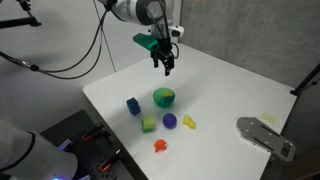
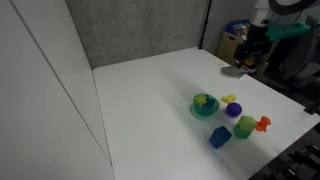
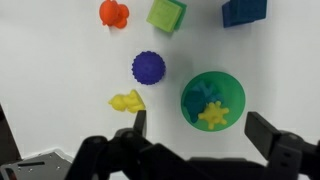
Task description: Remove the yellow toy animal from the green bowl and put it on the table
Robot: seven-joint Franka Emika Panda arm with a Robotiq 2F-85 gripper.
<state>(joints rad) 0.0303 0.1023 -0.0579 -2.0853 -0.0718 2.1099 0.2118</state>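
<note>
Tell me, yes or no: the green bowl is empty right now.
No: the wrist view shows the green bowl with a yellow toy animal lying inside it.

No readable text, labels, brands, numbers or signs in any view.

A grey wall (image 2: 140, 28) stood behind the white desk (image 2: 150, 110), a white panel (image 2: 40, 90) along one side. Black cables (image 1: 100, 35) hung before a pale wall (image 1: 250, 30).
</note>
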